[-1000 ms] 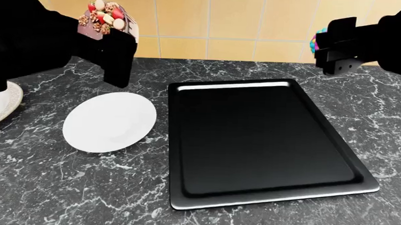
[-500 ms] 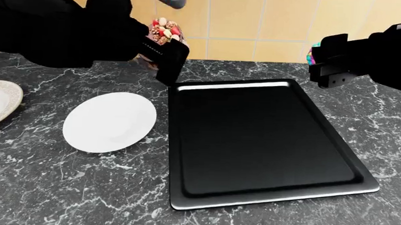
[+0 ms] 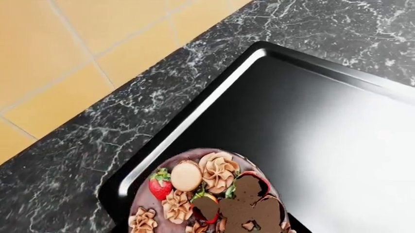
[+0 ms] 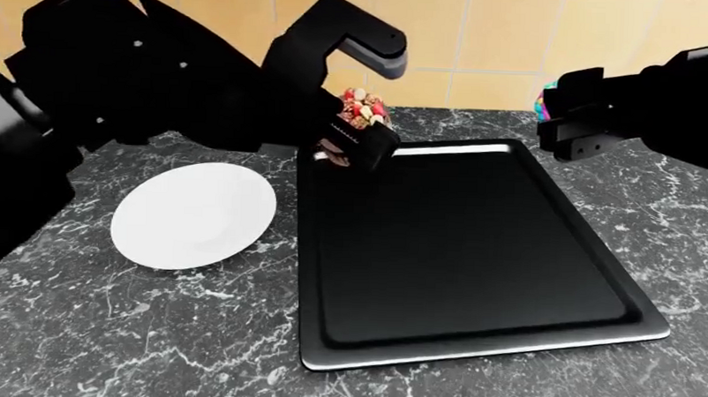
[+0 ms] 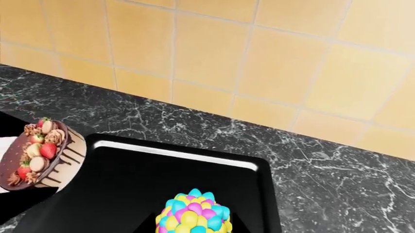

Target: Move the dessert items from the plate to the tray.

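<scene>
This is a kitchen, rendered in simulation. A dark grey marbled stone countertop [image 4: 149, 333] fills most of the head view, backed along the top of the frame by a wall of glossy yellow-orange square tiles [image 4: 454, 34]. On the counter sit a large flat black rectangular baking tray [image 4: 471, 247] and a plain round white plate [image 4: 194, 215].

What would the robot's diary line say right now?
left gripper: holds round chocolate cake over black baking tray far-left corner | right gripper: holds multicoloured egg-shaped sweet above far-right edge | white plate: bare
</scene>
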Robot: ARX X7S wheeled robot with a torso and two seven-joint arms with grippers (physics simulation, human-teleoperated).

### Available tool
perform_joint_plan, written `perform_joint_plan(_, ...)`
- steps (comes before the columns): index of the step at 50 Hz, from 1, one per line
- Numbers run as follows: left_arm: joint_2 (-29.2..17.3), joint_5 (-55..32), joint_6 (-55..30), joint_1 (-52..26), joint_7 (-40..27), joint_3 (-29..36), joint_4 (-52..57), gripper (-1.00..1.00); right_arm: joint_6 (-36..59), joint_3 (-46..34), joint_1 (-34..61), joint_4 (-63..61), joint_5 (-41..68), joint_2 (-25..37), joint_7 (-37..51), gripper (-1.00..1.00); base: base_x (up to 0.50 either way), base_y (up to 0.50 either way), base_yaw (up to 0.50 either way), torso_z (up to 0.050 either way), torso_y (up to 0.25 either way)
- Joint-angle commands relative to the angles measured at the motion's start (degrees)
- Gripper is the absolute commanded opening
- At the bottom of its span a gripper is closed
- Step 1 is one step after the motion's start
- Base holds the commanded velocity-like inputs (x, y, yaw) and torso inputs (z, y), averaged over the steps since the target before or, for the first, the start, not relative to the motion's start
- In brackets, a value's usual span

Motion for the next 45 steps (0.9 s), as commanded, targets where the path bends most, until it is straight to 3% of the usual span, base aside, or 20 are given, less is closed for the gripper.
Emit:
perform_joint_plan(1,5.41,2.53,3.32,2.16,2.74,0.89,-5.32,-1.00,-0.19,0.25,-0.47,-0.52,-0.52,0.20,-0.63,-1.00,0.00,0.00,0.00,0.000,0.000)
perform_joint_plan(16,11.00,6.32,6.12,6.71,4.83,4.03,-12.08,-1.00,-0.35,0.32,-1.50,-1.60,-0.94,1.79,-1.00,-1.00,0.00,0.00,0.00,0.001,0.001)
perform_joint_plan(43,13.40,6.57,6.43,9.52,5.88,4.79,-15.83,-1.00,-2.06,0.77,-3.64,-2.53,-1.86,2.79,-2.51,-1.00,0.00,0.00,0.00,0.000,0.001)
perform_joint_plan(44,13.45,6.56,6.42,9.58,5.94,4.81,-15.88,1.00,-2.12,0.77,-3.70,-2.56,-1.91,2.79,-2.55,-1.00,0.00,0.00,0.00,0.000,0.000)
perform_joint_plan(45,13.51,6.63,6.41,9.61,5.98,4.88,-15.96,1.00,-2.18,0.78,-3.78,-2.58,-1.94,2.80,-2.58,-1.00,0.00,0.00,0.00,0.000,0.000)
